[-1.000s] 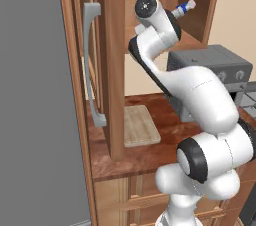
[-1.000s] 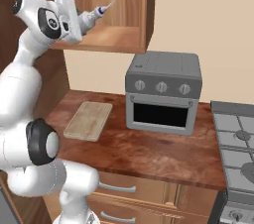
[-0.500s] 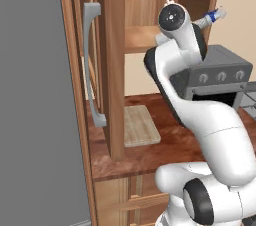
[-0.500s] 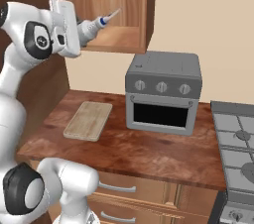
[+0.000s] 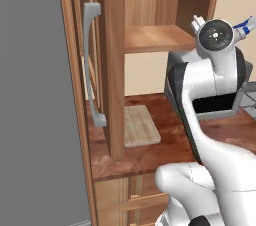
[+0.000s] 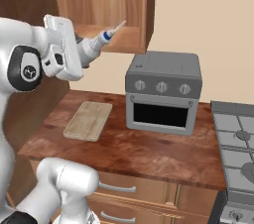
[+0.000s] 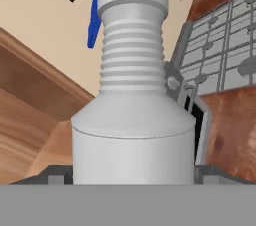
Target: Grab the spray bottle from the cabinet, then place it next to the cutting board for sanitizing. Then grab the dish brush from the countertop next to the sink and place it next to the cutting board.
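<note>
Currently, scene: simulated kitchen, arm raised beside the cabinet (image 5: pixel 115 60).
Gripper (image 6: pixel 89 49): clamped on the spray bottle (image 7: pixel 132 120), jaws wide on either side of its body.
Bottle position: held in mid-air, nozzle tilted up, just outside the cabinet shelf, above the countertop (image 6: pixel 149 148).
Cutting board (image 6: pixel 89 120): flat on counter below, left of toaster oven (image 6: pixel 162 93).
Handling: prob. light, rigid plastic, smooth so may slip; grip mid-body, not ribbed neck or trigger.
</note>
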Available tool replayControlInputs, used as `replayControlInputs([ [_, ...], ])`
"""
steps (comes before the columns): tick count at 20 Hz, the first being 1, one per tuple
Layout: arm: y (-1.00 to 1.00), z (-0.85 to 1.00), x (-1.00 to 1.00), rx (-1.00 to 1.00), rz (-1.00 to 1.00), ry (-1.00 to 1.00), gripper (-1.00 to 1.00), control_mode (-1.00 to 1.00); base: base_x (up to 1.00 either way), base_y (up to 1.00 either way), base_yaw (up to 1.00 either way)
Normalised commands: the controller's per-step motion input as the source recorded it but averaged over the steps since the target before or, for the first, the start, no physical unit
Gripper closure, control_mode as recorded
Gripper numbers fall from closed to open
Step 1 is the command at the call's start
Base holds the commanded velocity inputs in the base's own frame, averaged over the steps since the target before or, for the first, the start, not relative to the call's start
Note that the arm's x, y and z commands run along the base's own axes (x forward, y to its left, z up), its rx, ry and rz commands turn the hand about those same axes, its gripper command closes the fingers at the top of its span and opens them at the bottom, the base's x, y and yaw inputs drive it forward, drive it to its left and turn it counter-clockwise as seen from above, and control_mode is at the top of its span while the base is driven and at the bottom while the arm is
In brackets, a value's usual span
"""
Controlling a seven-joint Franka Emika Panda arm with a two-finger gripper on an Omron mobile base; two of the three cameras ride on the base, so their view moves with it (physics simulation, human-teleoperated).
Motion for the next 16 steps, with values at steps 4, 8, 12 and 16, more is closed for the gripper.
replayControlInputs([
  [4,-0.02,-0.52,-0.71,-0.45,0.17,-0.06,1.00,-1.00,0.00,0.00,0.00],
  [8,-0.25,-0.51,-0.24,-0.36,0.41,-0.06,1.00,-1.00,0.00,0.00,0.00],
  [12,-0.42,-0.53,-0.02,-0.22,0.57,-0.01,1.00,-1.00,0.00,0.00,0.00],
  [16,-0.47,-0.50,0.00,-0.23,0.61,-0.01,1.00,-1.00,0.00,0.00,0.00],
])
